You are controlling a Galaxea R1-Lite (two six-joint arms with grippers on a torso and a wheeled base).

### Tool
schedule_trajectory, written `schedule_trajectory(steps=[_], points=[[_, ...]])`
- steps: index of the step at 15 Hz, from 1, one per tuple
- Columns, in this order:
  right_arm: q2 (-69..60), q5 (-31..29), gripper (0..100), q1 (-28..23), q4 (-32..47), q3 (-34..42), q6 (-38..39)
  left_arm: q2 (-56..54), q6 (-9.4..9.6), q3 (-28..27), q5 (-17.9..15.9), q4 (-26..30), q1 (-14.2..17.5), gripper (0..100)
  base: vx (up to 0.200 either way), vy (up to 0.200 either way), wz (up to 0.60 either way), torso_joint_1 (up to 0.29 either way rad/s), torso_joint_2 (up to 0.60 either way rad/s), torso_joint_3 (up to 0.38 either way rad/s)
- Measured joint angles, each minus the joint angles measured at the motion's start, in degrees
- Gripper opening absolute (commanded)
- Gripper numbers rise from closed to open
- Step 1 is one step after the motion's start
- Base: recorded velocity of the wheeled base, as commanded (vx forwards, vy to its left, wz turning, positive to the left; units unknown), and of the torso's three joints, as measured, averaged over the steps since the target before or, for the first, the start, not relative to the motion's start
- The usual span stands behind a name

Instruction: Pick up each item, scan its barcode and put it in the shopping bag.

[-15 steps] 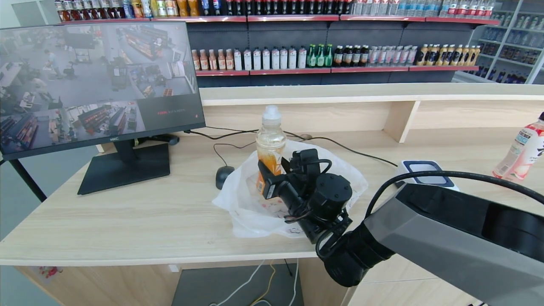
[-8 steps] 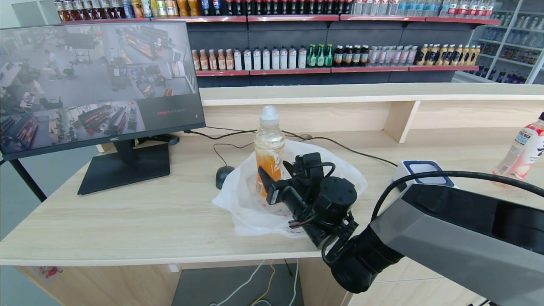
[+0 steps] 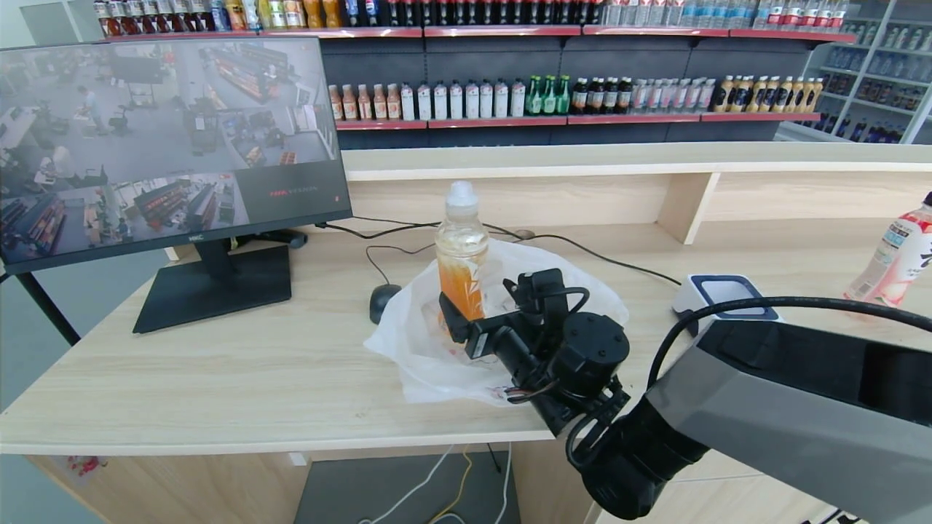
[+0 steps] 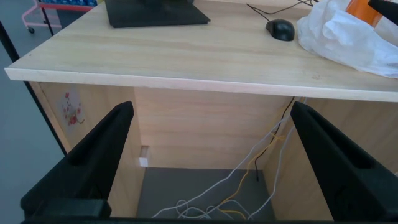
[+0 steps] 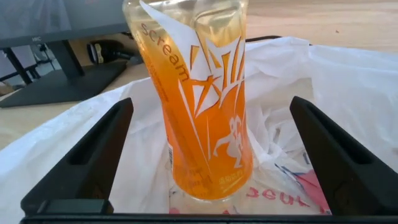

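Gaps show in the right wrist view between the orange drink bottle [image 5: 205, 106] and each finger of the right end effector [image 5: 208, 121], which is spread wide to either side of it; the head view leaves that unclear. The orange drink bottle [image 3: 461, 255] stands upright inside the white shopping bag [image 3: 415, 349] on the tabletop [image 3: 240, 371]. In the left wrist view the left end effector [image 4: 211, 115], fingers apart, sits below the tabletop's front edge. Since a second ago the right end effector [image 3: 479, 300] has drawn back from the bottle toward the robot.
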Motion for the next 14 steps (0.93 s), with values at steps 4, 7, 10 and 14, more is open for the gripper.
schedule_trajectory(steps=[4,7,10,14], points=[[-6.46,-0.07,100,0.27,-0.05,6.53,-0.9,0.0,0.13,0.0,0.0,0.0,0.0,100,0.0,0.0,0.0,0.0,0.0,0.0],[-14.12,0.72,100,0.52,-0.07,15.12,-1.67,0.0,0.13,0.0,0.0,0.0,0.0,100,0.0,0.0,0.0,0.0,0.0,0.0],[-19.69,0.83,100,1.56,0.01,21.46,-1.39,0.0,0.18,0.0,0.0,0.0,0.0,100,0.0,0.0,0.0,0.0,0.0,0.0],[-22.14,0.9,100,4.62,-0.02,21.5,-1.39,0.0,0.11,0.0,0.0,0.02,0.0,100,0.0,0.0,0.0,0.0,0.0,0.0]])
